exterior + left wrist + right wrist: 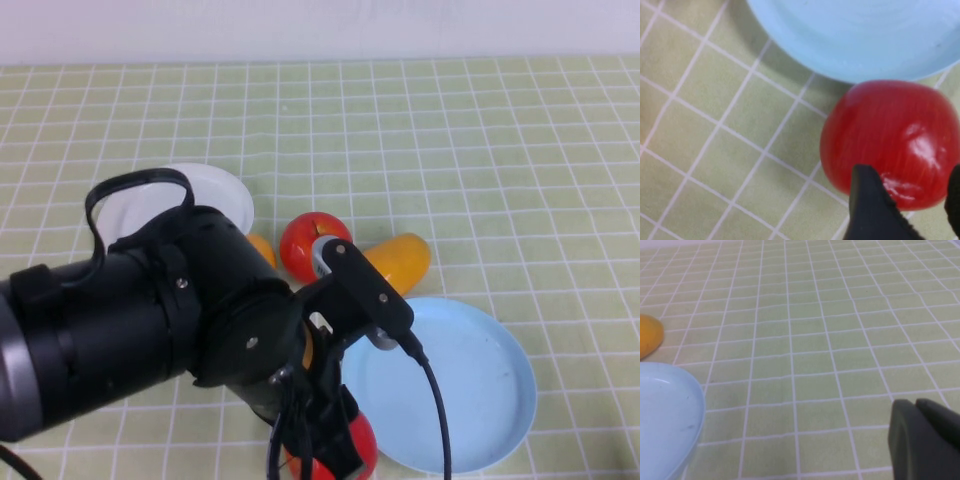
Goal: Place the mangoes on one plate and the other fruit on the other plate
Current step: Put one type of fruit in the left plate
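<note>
From my remote station, the high view shows my left arm filling the lower left of the green checked tablecloth (470,150); its left gripper (912,200) is over the near apple (890,142), both dark fingers above the fruit, not around it; this apple lies on the cloth just beside the near-left rim of the light blue plate (480,380); the second apple (303,245) lies beyond the arm, touching one mango (400,260); the other mango (262,248) peeks out just beside the white plate (215,190); the right gripper (927,440) hangs low over bare cloth to the right of the blue plate, jaws pressed together, holding nothing.
</note>
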`<state>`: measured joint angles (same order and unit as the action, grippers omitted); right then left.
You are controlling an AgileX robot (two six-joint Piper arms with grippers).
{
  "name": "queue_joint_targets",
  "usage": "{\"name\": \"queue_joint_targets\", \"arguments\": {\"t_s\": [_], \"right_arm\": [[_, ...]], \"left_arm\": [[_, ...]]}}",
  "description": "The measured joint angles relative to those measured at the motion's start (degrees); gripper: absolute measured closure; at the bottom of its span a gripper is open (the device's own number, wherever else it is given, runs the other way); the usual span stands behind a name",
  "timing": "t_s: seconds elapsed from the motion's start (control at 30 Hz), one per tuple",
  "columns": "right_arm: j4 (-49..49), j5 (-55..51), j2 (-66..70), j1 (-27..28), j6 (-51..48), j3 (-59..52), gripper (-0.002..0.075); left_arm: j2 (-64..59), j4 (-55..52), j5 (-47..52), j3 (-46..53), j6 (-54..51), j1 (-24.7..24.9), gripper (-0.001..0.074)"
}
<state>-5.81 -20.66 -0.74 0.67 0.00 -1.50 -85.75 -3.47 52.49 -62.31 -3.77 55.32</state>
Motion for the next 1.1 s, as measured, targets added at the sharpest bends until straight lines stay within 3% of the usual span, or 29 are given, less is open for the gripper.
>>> {"name": "queue_joint_targets", "arguments": {"t_s": [0.1, 0.3, 0.4, 1.1], "right_arm": [[0.0, 0.0, 0.0, 0.0, 0.0, 0.0, 0.0743], [0.0, 0.0, 0.0, 0.0, 0.0, 0.0, 0.0743], [0.0, 0.0, 0.0, 0.0, 0.0, 0.0, 0.0743], [0.0, 0.0, 0.0, 0.0, 0.0, 0.0, 0.0743]], "left_arm": [[0.0, 0.0, 0.2, 0.0, 0.0, 0.0, 0.0416], [1.1, 1.3, 0.4, 0.0, 0.0, 0.0, 0.0154], [1.6, 4.5, 0.4, 0.0, -0.1, 0.0, 0.0076], [-2.5, 14.2, -0.4, 0.0, -5.3, 0.2, 0.0067]]}}
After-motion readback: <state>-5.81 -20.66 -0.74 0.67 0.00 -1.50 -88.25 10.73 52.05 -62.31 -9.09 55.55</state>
